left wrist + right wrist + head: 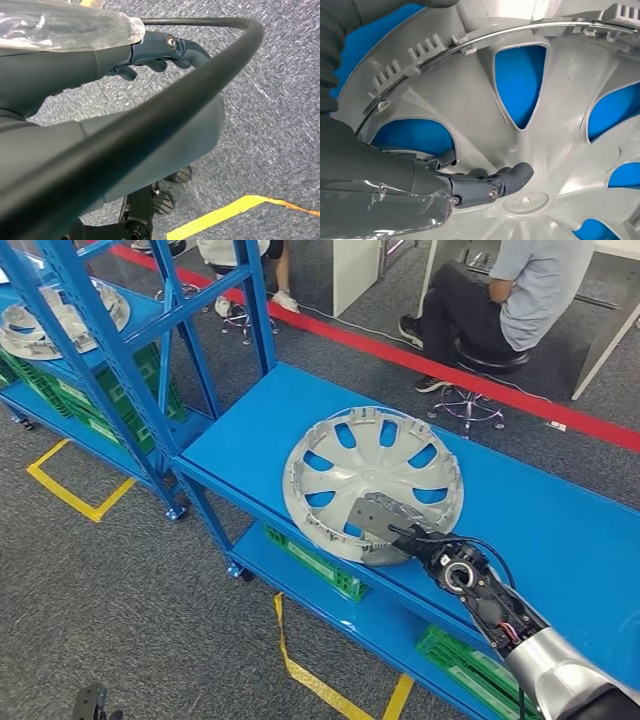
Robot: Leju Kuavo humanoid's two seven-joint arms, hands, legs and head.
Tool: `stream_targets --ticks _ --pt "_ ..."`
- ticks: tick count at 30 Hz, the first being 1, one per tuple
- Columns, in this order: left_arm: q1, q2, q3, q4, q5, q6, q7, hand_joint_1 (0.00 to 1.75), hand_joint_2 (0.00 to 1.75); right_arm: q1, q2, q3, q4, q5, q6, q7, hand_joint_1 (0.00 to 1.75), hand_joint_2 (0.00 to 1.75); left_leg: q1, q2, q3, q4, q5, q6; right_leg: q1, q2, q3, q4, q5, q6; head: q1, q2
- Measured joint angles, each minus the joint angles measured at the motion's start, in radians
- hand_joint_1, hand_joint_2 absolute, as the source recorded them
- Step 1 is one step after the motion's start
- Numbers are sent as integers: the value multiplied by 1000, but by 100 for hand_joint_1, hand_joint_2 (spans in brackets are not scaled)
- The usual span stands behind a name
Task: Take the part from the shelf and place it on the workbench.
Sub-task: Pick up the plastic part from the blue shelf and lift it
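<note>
Grey carpet covers the floor, crossed by a red tape line at the far side and yellow tape marks nearer me. On it stands a long blue metal shelf rack with slanted blue uprights, its flat blue deck running across my view from upper left to lower right. Green plastic crates sit on the lower level under the deck. Beyond the red line a person in a light shirt and dark trousers sits on a stool side-on to me.

On the deck lies the round silver plastic wheel cover, inner side up, with ribbed clips around its rim and blue showing through its openings. A second silver wheel cover rests on the further rack at the upper left.

My right hand reaches onto the near edge of the wheel cover. In the right wrist view my dark fingers lie stretched out over the inner face near the hub, touching it, with another finger at the edge of an opening; I cannot tell whether I am gripping the cover or just resting on it.

My left hand hangs over the carpet, its fingers loosely curled with nothing in them.
</note>
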Motion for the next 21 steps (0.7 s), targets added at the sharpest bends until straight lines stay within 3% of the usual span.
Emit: stream_targets --ticks 12,21 --pt "3 -1 0 0 14 0 -6 0 0 -62 -14 33 24 33 34 -12 0 175 -1 0 1 0 0 0 0 0 1 0 1 0 0 0" --pt "11 0 0 0 27 0 -25 0 0 -65 -23 8 -23 -33 -158 -125 0 175 0 0 0 0 0 0 0 0 0 0 0 0 0 0"
